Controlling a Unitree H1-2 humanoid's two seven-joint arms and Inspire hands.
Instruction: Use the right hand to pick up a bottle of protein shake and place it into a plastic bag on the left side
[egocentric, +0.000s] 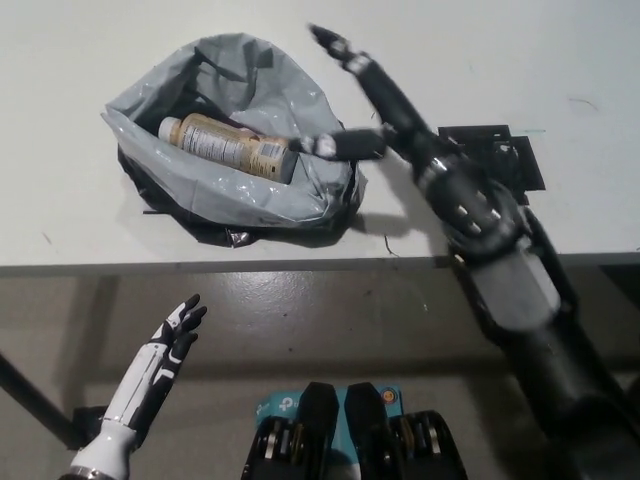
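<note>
A tan protein shake bottle lies on its side inside the grey plastic bag at the table's left. My black right hand is open, fingers spread, raised just right of the bag's rim and holding nothing; one finger still reaches toward the bag's right edge. The white left hand rests open below the table's front edge at the lower left.
A black square grate-like plate lies on the white table right of the bag, partly under my right forearm. The table's front edge runs across the middle of the picture, with floor below it.
</note>
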